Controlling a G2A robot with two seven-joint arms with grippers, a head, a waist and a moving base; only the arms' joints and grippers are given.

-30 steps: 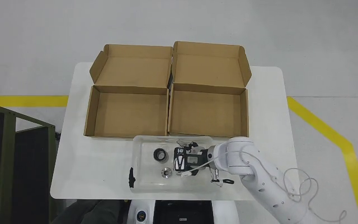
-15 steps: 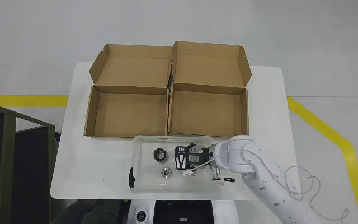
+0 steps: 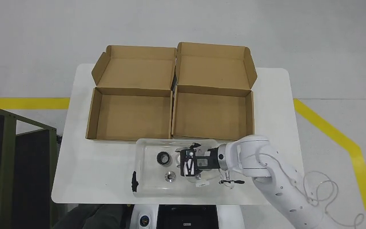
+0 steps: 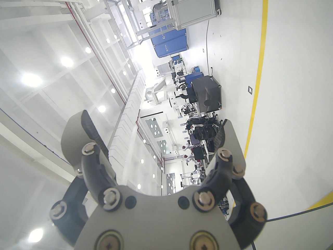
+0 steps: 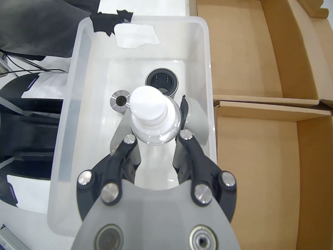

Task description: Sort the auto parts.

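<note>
The right hand [image 5: 155,118] clamps a white-capped clear plastic cylinder [image 5: 148,104] inside the clear plastic tub [image 5: 209,61] at the white counter's [image 3: 274,91] near edge. The left hand [image 4: 153,128] gapes empty, aimed into the room. The smooth round body could slip in the grip (the hold sits below the cap). A lift could also knock the black ring-shaped bearing [image 5: 161,80] or small silver metal bushing [image 5: 120,101] just beside. The cylinder's lower end is hidden, so whether it rests on the tub floor cannot be told.
</note>
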